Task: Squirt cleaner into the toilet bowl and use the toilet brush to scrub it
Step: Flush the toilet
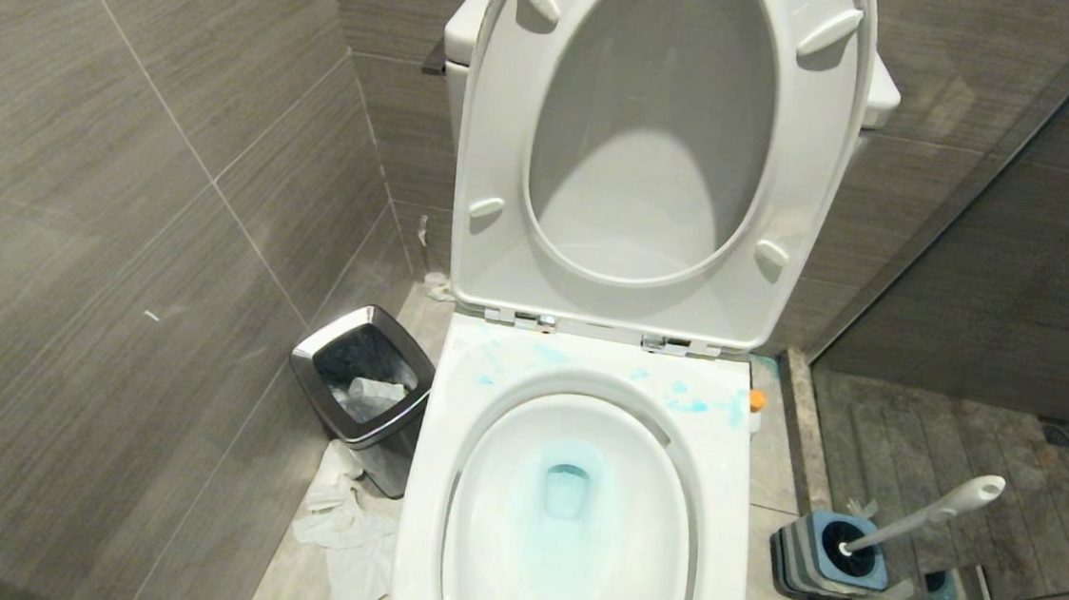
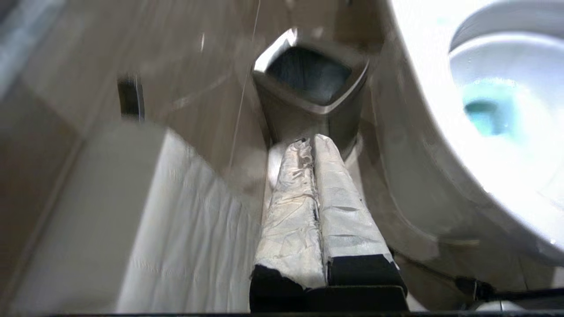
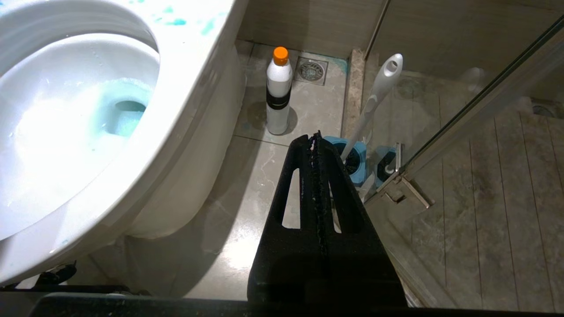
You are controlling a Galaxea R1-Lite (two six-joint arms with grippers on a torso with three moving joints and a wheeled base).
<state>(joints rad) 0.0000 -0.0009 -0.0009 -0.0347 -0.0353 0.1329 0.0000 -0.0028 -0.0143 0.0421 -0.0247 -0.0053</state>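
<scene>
Head view: grey tiled walls, blue-streaked toilet bowl.

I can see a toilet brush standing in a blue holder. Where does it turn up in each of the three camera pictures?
Head view: toilet brush at lower right, beside the glass door.
Left wrist view: not in it.
Right wrist view: its handle rises at upper centre, just past the right gripper.
Shared landmark: the toilet bowl, with its blue water, shows in all three views.

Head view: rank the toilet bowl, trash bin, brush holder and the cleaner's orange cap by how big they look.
1. toilet bowl
2. trash bin
3. brush holder, which looks somewhat smaller than the bin
4. cleaner, with only its orange cap showing past the toilet's edge
</scene>
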